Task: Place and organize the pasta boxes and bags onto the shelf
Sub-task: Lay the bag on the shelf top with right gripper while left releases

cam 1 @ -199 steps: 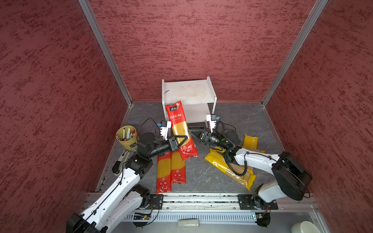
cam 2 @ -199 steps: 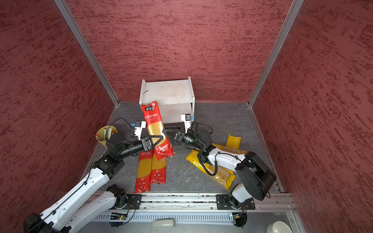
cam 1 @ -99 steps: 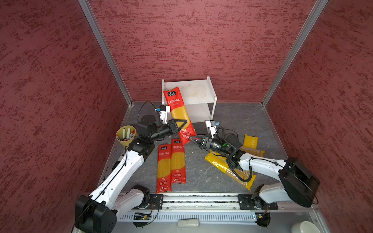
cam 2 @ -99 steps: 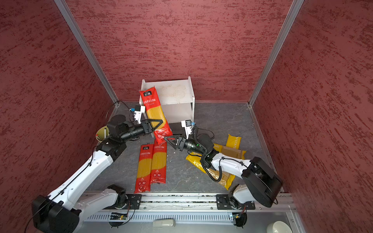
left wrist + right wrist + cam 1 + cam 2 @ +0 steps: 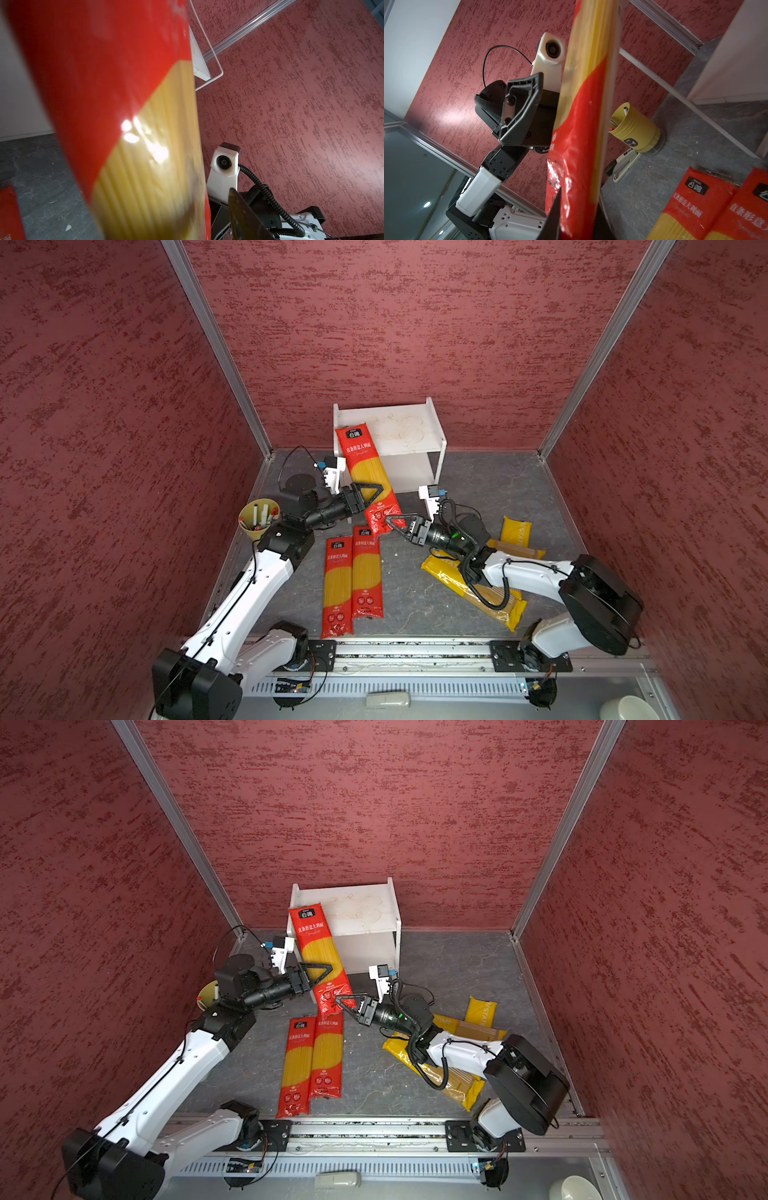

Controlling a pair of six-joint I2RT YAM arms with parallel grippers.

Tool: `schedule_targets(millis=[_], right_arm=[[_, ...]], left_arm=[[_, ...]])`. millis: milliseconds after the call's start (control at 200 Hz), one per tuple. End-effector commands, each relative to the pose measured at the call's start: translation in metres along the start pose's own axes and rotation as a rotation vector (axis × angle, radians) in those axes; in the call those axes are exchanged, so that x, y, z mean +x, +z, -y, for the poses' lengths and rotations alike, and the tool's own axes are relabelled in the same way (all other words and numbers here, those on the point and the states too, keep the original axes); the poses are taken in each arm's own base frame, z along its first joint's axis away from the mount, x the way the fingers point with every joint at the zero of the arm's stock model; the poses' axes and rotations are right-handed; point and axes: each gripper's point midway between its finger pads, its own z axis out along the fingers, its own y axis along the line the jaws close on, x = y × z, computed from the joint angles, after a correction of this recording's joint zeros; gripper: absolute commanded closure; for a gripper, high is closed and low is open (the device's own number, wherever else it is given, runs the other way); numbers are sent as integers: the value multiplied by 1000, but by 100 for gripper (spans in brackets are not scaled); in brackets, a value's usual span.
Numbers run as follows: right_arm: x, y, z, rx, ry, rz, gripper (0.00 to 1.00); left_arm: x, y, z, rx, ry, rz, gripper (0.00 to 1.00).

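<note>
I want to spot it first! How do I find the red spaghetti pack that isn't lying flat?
Find the white shelf at the back. One red spaghetti pack is held up in the air, top end near the shelf, lower end in the right gripper. The two other red packs lie flat, side by side, on the floor.

Two overhead eyes, two wrist close-ups
Both top views look down from above the front rail (image 5: 415, 649) toward the back wall (image 5: 395, 323), sharing the whole scene; each wrist view hugs the red pack (image 5: 116, 104), facing the opposite wrist camera (image 5: 224, 164).
</note>
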Motion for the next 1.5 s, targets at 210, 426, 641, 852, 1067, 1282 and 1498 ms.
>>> schedule_targets(millis=[210,426,641,852,1067,1282,1498], right_arm=[[-92,21,-60,-34,17,302,87],[-130,53,-56,89,83,366,88],[-139,88,-51,79,150,325,88],[-132,105,-45,68,175,270,87],[-127,120,-44,65,170,207,86],[-122,127,-38,72,180,172,86],[-120,123,-40,80,157,165,53]], left_arm=[[-18,-63,8,-29,34,164,27],[-11,-97,-41,-358,48,214,27],[7,-93,-55,-334,-32,196,28],[10,-92,-59,-334,-45,192,28],[11,-87,-62,-314,-65,189,28],[14,-87,-65,-319,-68,185,28],[16,-86,-68,-322,-72,181,29]])
